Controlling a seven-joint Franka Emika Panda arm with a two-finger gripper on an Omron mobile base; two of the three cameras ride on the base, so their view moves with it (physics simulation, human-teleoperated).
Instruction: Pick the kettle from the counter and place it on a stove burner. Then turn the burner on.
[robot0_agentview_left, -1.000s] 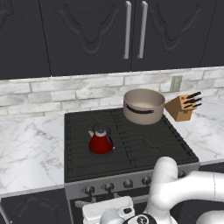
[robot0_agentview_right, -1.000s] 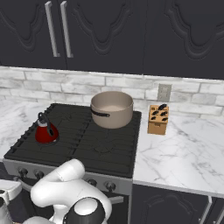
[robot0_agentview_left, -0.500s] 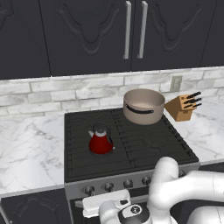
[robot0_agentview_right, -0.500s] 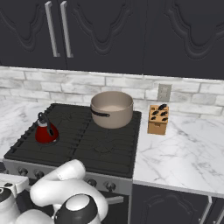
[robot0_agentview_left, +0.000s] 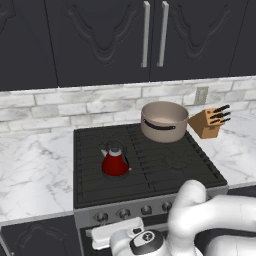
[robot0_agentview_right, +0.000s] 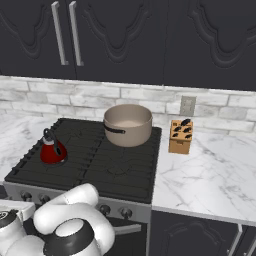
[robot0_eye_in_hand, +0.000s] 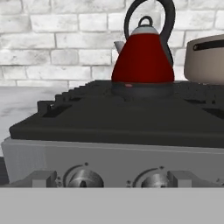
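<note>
The red kettle (robot0_agentview_left: 115, 162) (robot0_agentview_right: 52, 150) (robot0_eye_in_hand: 143, 59) stands upright on the front-left stove burner (robot0_eye_in_hand: 142, 89), its black handle arched over the grey lid. White marble counter (robot0_agentview_left: 35, 170) (robot0_agentview_right: 210, 175) flanks the stove on both sides. My gripper (robot0_agentview_left: 107, 232) (robot0_eye_in_hand: 113, 179) hangs low in front of the stove's knob row, level with it and pointing at it. It is open and holds nothing. Its fingertips (robot0_eye_in_hand: 43, 178) stand wide apart, with two knobs (robot0_eye_in_hand: 83, 178) between them in the hand view. The kettle is beyond and above the knobs.
A beige pot (robot0_agentview_left: 164, 121) (robot0_agentview_right: 128, 124) with a black handle sits on the back-right burner. A wooden knife block (robot0_agentview_left: 210, 121) (robot0_agentview_right: 180, 136) stands on the counter right of the stove. Several knobs (robot0_agentview_left: 122, 213) line the stove's front panel. Dark cabinets hang above.
My hand has risen slightly toward the knob row at the stove's front. The kettle and pot have not moved.
</note>
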